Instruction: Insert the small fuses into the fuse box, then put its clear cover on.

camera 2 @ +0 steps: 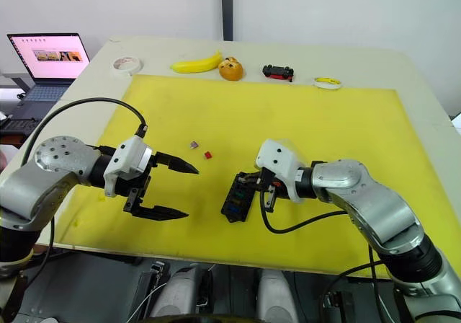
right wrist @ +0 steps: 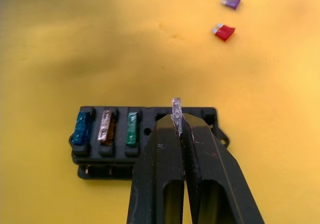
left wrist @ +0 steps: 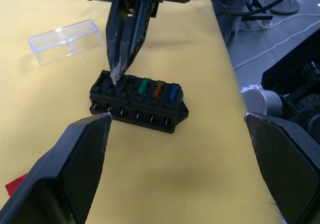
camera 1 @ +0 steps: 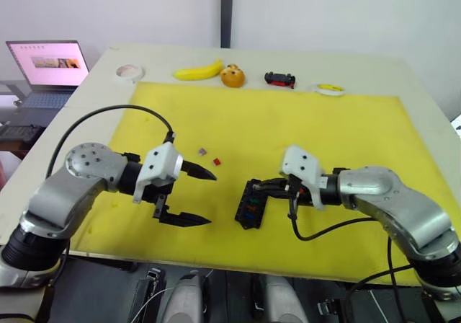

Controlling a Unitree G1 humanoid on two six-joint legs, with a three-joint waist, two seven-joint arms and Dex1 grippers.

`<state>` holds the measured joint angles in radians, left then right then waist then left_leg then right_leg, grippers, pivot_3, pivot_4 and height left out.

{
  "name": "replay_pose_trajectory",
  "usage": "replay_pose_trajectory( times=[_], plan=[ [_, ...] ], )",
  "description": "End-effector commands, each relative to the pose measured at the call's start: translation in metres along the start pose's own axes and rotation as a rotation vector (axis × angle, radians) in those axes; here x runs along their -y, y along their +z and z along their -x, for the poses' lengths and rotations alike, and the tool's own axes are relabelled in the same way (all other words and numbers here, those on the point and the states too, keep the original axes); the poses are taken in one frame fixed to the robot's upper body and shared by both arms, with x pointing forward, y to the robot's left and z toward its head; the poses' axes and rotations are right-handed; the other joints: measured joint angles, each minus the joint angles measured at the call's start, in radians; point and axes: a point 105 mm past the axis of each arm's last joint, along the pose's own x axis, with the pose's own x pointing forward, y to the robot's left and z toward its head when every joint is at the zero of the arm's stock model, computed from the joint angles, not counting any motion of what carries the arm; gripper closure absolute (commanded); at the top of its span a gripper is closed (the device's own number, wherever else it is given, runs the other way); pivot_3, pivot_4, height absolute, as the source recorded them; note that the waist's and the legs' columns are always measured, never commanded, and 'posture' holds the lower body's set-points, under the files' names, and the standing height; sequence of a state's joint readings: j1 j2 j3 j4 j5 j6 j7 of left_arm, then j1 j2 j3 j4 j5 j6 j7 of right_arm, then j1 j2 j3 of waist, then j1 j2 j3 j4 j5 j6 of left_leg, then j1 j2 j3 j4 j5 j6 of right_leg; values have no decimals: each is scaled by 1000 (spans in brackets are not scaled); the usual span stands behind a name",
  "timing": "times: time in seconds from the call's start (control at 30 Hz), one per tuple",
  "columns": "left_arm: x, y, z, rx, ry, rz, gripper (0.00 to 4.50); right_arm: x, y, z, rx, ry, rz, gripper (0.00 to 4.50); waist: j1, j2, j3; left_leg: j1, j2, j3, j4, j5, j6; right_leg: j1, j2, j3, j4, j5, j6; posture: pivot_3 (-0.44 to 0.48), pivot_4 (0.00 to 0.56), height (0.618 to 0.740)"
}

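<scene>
We see the fuse box (left wrist: 138, 103), a small black ribbed plastic block, lying on the yellow mat (camera 1: 288, 121) right under the tip of our right hand (right wrist: 177, 115), whose two black fingers are pinched together on a thin grey fuse (right wrist: 176, 113) held over an empty slot at the box's end. Three fuses already sit in neighbouring slots: green (left wrist: 143, 86), amber (left wrist: 158, 89) and blue (left wrist: 173, 92), translucent little chips. Beyond the right hand's fingertips, well apart from the box, a red fuse (right wrist: 224, 31) and a purple-grey fuse (right wrist: 231, 2) lie loose on the mat. The clear cover (left wrist: 66, 40), a glossy transparent rectangular shell, rests on the mat near the box, beside the right hand. Our left hand (camera 1: 202, 197) hangs with its textured fingers spread wide and nothing between them, facing the box. At the far edge of the bench (camera 1: 360, 67) lie a banana (camera 1: 198, 71), an orange (camera 1: 232, 76) and a toy car (camera 1: 279, 79).
</scene>
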<state>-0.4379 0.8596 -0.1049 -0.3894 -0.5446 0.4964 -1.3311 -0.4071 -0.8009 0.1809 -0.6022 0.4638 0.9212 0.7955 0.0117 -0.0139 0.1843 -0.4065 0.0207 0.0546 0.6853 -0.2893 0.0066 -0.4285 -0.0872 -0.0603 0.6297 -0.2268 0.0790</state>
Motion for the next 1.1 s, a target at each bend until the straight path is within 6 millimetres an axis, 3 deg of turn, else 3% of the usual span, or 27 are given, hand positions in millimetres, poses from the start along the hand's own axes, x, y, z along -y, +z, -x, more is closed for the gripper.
replay_pose_trajectory(
  times=[0.03,1.1],
  plan=[
    [1,4,0,2,-1,-29,0,1,4,2,11,-10,31,4476,0,0,0,0,0,0,0,0,0,0,0,0,0,0,0,0,150,737],
    [1,3,-1,-1,-2,-31,0,-8,-1,-1,2,23,25,4476,0,0,0,0,0,0,0,0,0,0,0,0,0,0,0,0,150,737]
  ],
)
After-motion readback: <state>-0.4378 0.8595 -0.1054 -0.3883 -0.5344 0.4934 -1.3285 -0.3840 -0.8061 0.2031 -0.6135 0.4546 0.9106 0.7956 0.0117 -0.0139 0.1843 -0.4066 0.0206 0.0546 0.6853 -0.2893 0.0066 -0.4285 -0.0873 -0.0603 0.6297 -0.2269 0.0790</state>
